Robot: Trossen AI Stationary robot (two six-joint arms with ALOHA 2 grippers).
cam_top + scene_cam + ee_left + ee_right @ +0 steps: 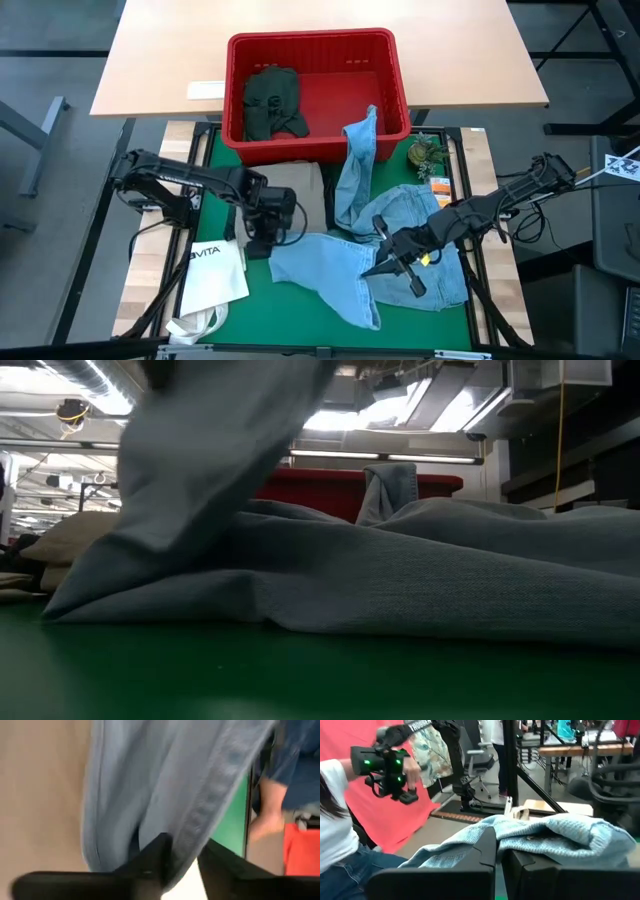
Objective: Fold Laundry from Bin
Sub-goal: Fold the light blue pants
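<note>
A: Start near. What's on the mat?

B: The light jeans [375,265] lie spread and rumpled over the near right of the green mat [300,320], one leg running far up onto the bin [318,88] rim. The right gripper [392,262] sits mid-jeans, fingers clenched on a fold of the denim (its wrist view shows cloth bunched over the tips). The left gripper [268,232] is at the jeans' left hem; cloth lies between its fingers [150,865] in the wrist view, but whether they've closed on it I can't tell.

A: Progress?

B: Early, I'd judge. Only a tan piece looks folded yet. It lies on the mat just short of the bin, and a dark green garment [272,102] is in the bin's left half.

A: Room to work?

B: Tight. The white tote [212,275] takes the near left corner, and a small green object [424,153] sits far right by the bin. The jeans nearly reach the mat's right edge, so the gap between tote and jeans is the freest patch.
</note>
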